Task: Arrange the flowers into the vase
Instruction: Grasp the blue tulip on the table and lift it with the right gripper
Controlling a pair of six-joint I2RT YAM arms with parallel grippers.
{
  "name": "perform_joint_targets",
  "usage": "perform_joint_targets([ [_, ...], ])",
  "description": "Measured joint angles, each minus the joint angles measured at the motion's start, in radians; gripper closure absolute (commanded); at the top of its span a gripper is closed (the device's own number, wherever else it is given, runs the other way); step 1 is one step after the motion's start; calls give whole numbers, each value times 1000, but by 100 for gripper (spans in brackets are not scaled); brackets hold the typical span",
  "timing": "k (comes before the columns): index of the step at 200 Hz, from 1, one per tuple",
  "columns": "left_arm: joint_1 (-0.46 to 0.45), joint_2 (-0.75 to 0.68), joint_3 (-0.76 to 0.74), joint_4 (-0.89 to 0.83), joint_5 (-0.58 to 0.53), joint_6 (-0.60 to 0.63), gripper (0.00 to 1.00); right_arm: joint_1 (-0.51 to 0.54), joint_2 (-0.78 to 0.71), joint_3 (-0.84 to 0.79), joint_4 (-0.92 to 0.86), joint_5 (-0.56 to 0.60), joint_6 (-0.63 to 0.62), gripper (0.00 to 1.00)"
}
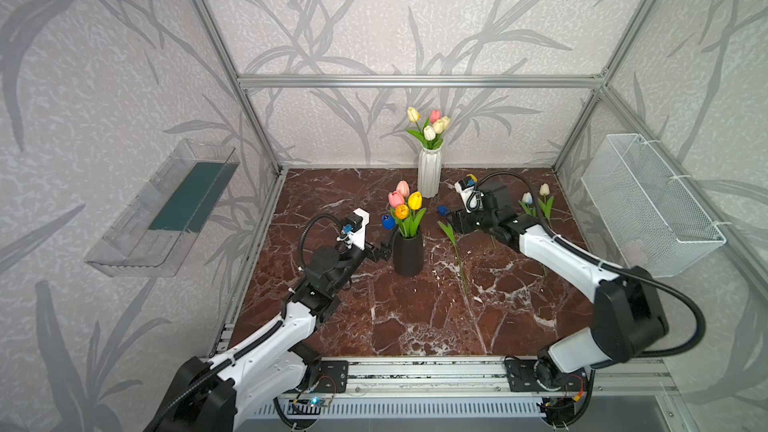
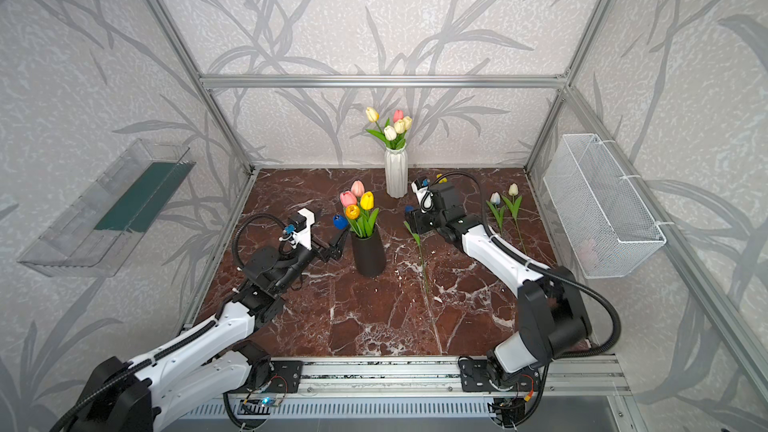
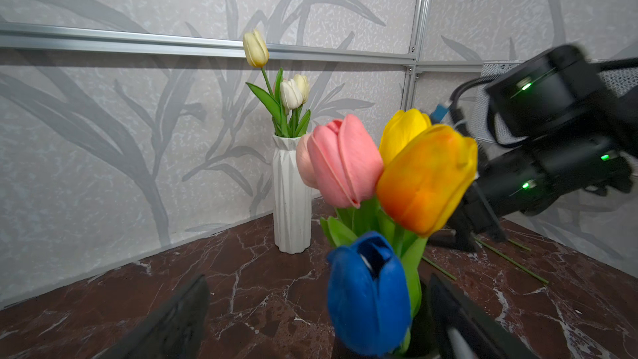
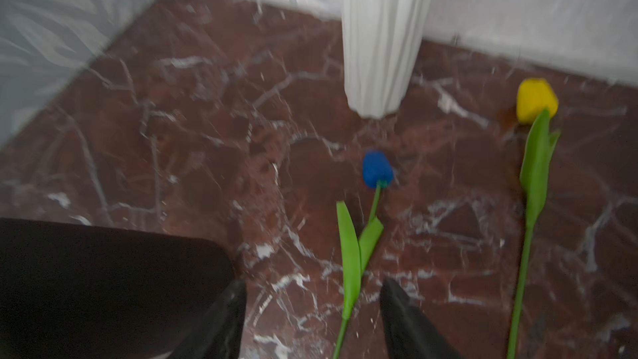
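In both top views a black vase (image 1: 408, 257) stands mid-desk (image 1: 415, 326) on red-brown marble, holding pink, yellow and orange tulips (image 1: 405, 203). A leaning blue tulip (image 1: 388, 222) tips out at the vase's 9 o'clock, just above the left end effector (image 1: 382, 249). At 12 o'clock, against the back wall, a white ribbed vase (image 1: 429, 176) holds cream, white and pink tulips (image 1: 430, 126). At the black vase's 3 o'clock the right end effector (image 1: 455, 222) is low over a loose blue tulip (image 1: 442, 210) lying flat. A pale blue tulip (image 1: 527, 198) and a cream tulip (image 1: 544, 189) lie toward 2 o'clock. In the left wrist view, the left fingers (image 3: 172, 319) are spread wide and grip nothing, with the leaning blue head between them. The right wrist view is blurred. The right fingers (image 4: 221, 319) are parted and empty, with the loose blue tulip's stem between them, and a yellow tulip (image 4: 537, 100) lies beside it.
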Motion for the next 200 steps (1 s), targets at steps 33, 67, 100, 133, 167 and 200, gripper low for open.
perform_joint_targets([
  [33,-2,-118,-32,-54,72,-1,1,6,189,90,-211,64,4,47],
  [67,-16,-158,-118,-80,117,-42,1,20,264,118,-282,103,8,53],
  [100,-23,-153,-167,-101,137,-68,1,34,301,142,-308,123,18,71],
  [133,-25,-146,-185,-97,136,-66,0,39,341,172,-308,138,28,90],
  [167,-25,-104,-186,-69,133,-59,0,39,313,151,-293,140,42,100],
  [200,-25,-52,-190,-16,124,-59,0,37,110,99,-230,103,49,100],
])
